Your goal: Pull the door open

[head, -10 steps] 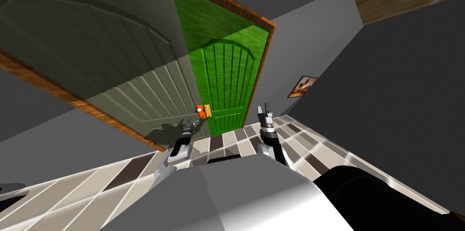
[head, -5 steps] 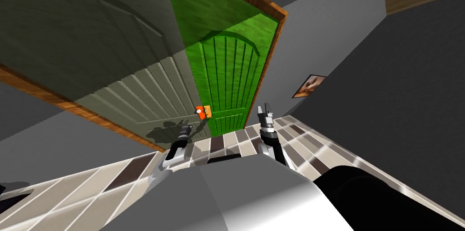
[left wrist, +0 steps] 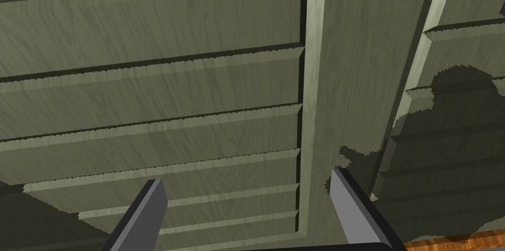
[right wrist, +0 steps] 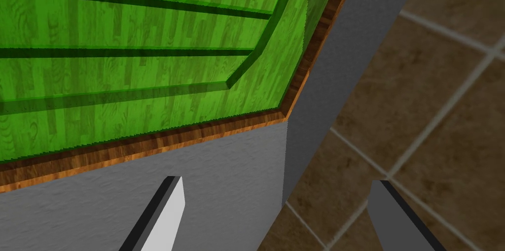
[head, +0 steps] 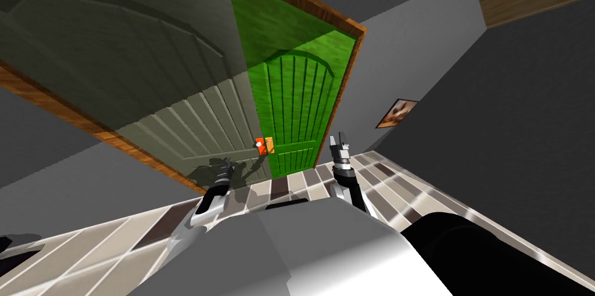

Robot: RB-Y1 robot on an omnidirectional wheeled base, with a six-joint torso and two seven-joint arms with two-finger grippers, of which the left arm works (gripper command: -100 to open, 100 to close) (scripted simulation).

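MOVE: left gripper (head: 222, 174) draws back toward 7 o'clock from the orange handle (head: 264, 146) | GAP: from near the handle to well apart | POSITION: now before the lower panel of the olive door leaf (head: 192, 121) | FOREARM: left forearm (head: 200, 208) lies further toward 8 o'clock | CAMERA: my head shifts slightly, scene drifts toward 3 o'clock

Wood grain is showing through the matt finish of the green door leaf (head: 293, 112) and the olive-grey door leaf (left wrist: 148, 80), while the brown door frame (right wrist: 148, 145) is displaying a warmer wood grain. The grey wall (right wrist: 222, 174) is looking matt and faintly rough; the floor tiles (head: 401, 188) are gleaming glossily.
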